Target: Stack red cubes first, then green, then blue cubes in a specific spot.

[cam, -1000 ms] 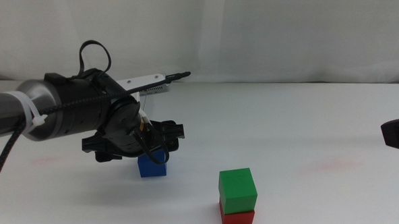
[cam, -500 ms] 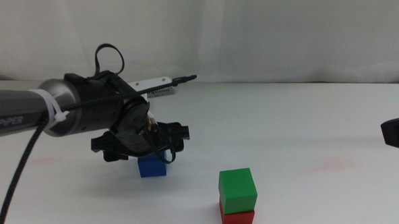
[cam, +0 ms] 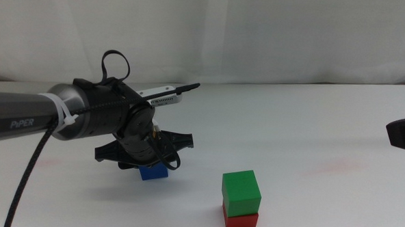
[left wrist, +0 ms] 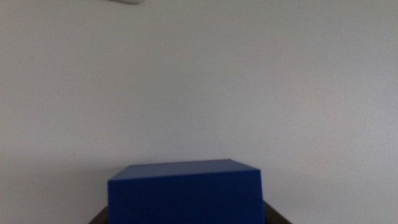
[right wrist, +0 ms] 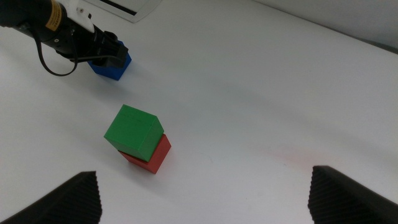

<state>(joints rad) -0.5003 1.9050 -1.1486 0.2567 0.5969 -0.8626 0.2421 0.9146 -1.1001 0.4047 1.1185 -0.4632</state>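
The blue cube [cam: 155, 171] is pinched on the white tabletop [cam: 312, 118] by the left gripper [cam: 145, 162]. Nearby, the green cube [cam: 241, 192] is seen stacked on the red cube [cam: 241, 221]. The right gripper [right wrist: 205, 199] is held wide apart and empty above them.

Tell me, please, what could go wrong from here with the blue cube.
The left pincer sits low over the blue cube; a skewed grip might tilt it in the lift. The green cube is twisted on the red cube, so placing blue there could topple the stack.
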